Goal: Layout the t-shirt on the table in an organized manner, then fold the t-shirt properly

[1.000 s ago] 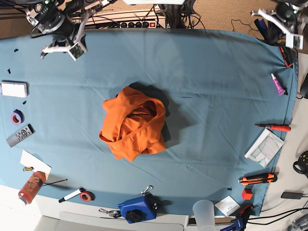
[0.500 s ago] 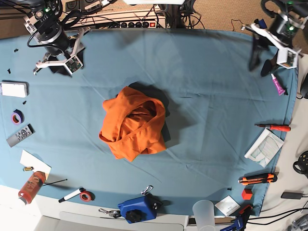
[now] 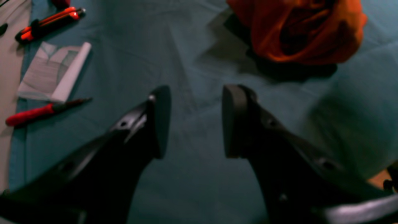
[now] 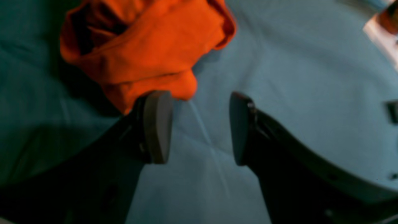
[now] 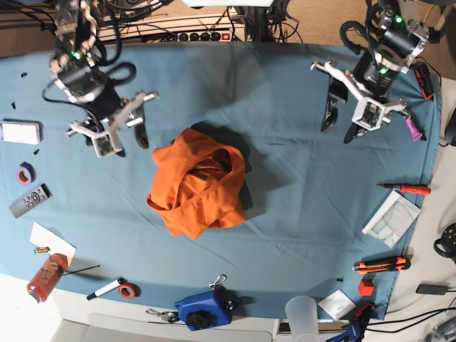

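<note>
Two grippers, jaws spread, empty: left gripper (image 5: 340,122) at two o'clock, right gripper (image 5: 127,139) at ten o'clock of the crumpled t-shirt (image 5: 197,183), mid-table (image 5: 299,206).

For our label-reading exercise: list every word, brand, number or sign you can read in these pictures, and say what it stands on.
None can be read.
Remote control: button marks too small.
Folded paper: print blurred.
White device: no legible marking.
T-shirt: plain, no print.
</note>
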